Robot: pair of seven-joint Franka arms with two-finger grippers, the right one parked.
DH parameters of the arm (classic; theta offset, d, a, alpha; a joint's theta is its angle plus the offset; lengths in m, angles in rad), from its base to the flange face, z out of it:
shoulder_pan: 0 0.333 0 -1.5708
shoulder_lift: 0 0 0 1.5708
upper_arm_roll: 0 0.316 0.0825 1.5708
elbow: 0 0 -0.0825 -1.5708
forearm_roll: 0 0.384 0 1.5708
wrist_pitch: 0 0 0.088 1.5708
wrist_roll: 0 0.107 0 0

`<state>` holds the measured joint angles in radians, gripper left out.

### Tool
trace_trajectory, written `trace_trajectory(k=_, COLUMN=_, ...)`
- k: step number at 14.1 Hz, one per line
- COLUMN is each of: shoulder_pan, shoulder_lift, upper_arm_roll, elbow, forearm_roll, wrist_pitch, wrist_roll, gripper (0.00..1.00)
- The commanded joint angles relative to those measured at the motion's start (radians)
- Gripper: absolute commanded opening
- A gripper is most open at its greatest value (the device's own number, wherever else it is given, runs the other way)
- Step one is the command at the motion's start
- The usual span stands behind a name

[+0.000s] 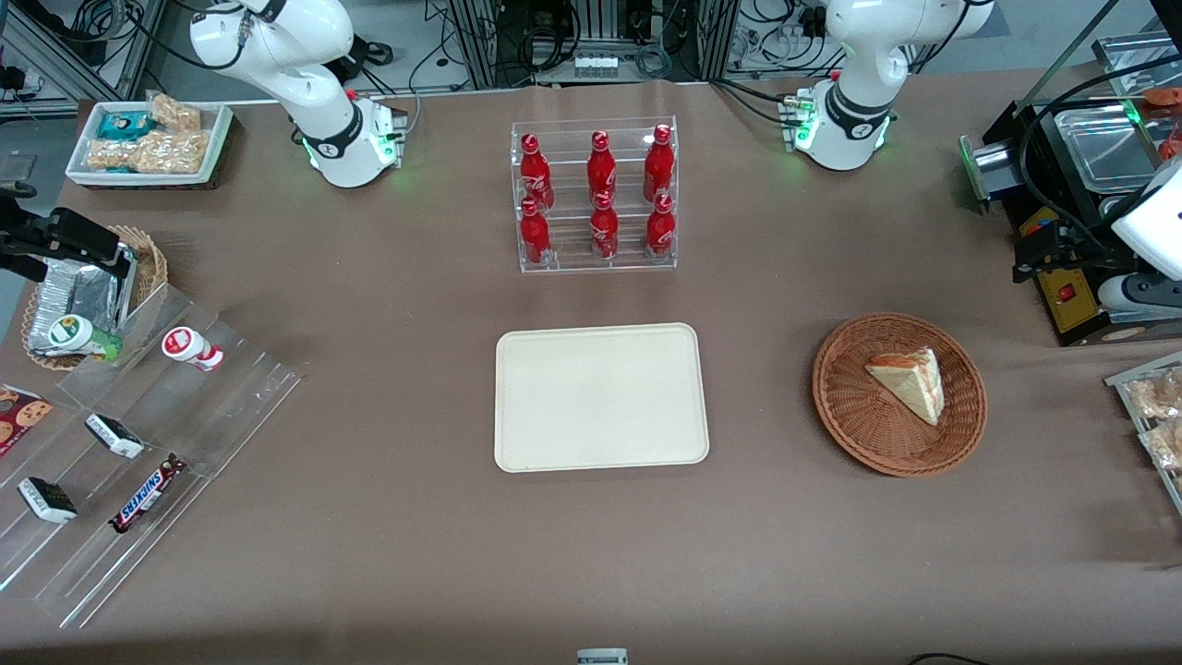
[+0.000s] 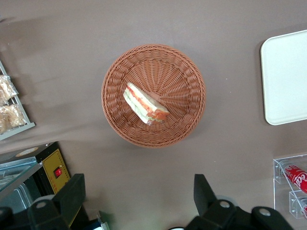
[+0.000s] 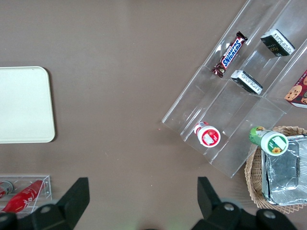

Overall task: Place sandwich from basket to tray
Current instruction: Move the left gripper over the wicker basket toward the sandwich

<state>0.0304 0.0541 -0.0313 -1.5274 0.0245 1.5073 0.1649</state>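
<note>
Left wrist view shows the hand (image 2: 139, 201) nearest the lens, its two dark fingers (image 2: 72, 194) spread wide apart with nothing between them and touching nothing; it hangs high over the brown surface (image 2: 144, 19), near the basket but not over its centre. Past the fingertips lies the basket (image 2: 192, 76), round and shallow, and in it the sandwich (image 2: 145, 104), a wedge resting on one flat face, its red and green filling stripe showing along the cut edge. I judge it light, soft and easily crushed; the clear wrap is likely slick, so a hard pinch may squash the bread and a weak one may let it slide. The best hold looks to be across the wedge's thickness near its broad middle, fingers on the two bread faces or on the two long edges, not at the thin tip. The low basket wall should leave room to come straight down. Farther off in the front view, the tray (image 1: 600, 397) lies bare on the surface, well apart from the basket and toward the parked arm's end, with a rack of red bottles (image 1: 597, 194) farther from the front camera.
</note>
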Motion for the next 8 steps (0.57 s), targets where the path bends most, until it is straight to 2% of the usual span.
trace_trajectory(k=1, shoulder_pan=0.005, shoulder_lift=-0.008, upper_arm_roll=-0.004, elbow=-0.007, forearm_roll=0.009, wrist_pitch=0.005, wrist_roll=0.018, gripper=1.00)
trace_trajectory(k=8, shoulder_pan=0.005, shoulder_lift=-0.008, upper_arm_roll=-0.004, elbow=-0.026, forearm_roll=0.009, wrist_pitch=-0.006, wrist_roll=0.007, gripper=1.00)
